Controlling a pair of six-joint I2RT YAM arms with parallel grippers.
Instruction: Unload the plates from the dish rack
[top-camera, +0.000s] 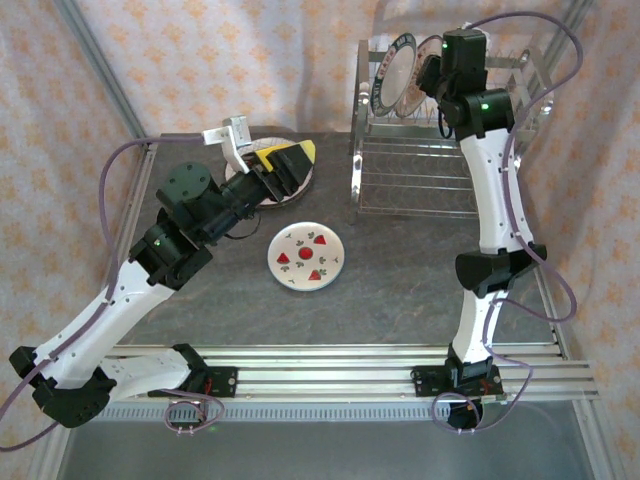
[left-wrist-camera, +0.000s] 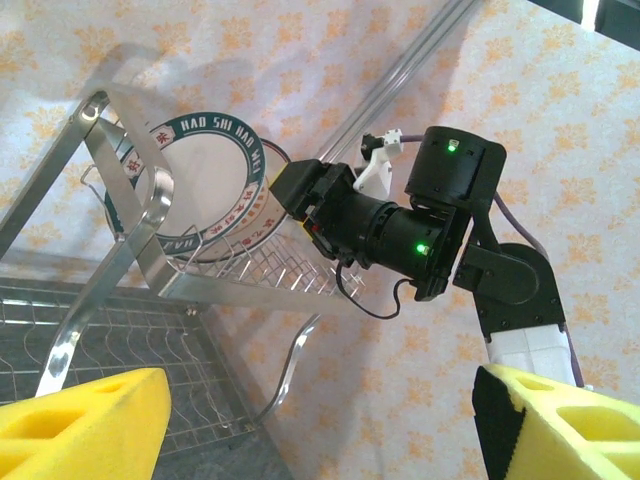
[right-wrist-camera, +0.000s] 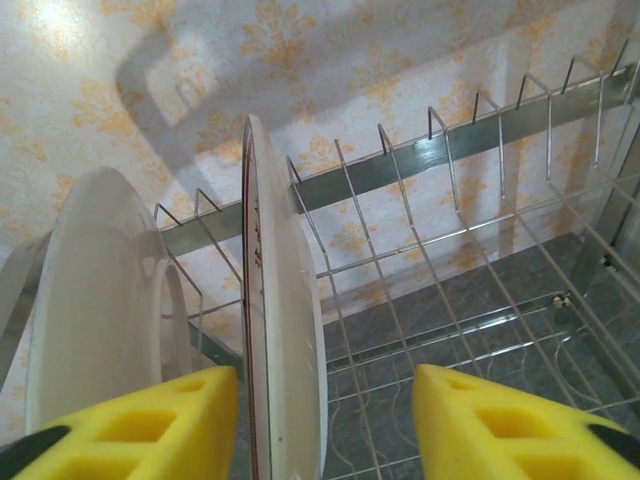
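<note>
The chrome dish rack (top-camera: 420, 185) stands at the back right, with two plates upright in its top slots. My right gripper (top-camera: 432, 72) reaches into them. In the right wrist view its yellow fingers straddle the edge-on rim of a white plate (right-wrist-camera: 285, 350). The left pad (right-wrist-camera: 130, 420) is close beside the rim and the right pad (right-wrist-camera: 510, 425) stands well apart. A second white plate (right-wrist-camera: 90, 300) stands further left. The strawberry plate (top-camera: 305, 257) lies flat mid-table. My left gripper (top-camera: 288, 163) hovers open and empty over another plate (top-camera: 298, 190).
The left wrist view looks across at the rack frame (left-wrist-camera: 120, 230), a dark-rimmed lettered plate (left-wrist-camera: 200, 190) in it, and the right arm's black wrist (left-wrist-camera: 400, 235). A patterned curtain backs the scene. Aluminium rails (top-camera: 350, 380) run along the near table edge.
</note>
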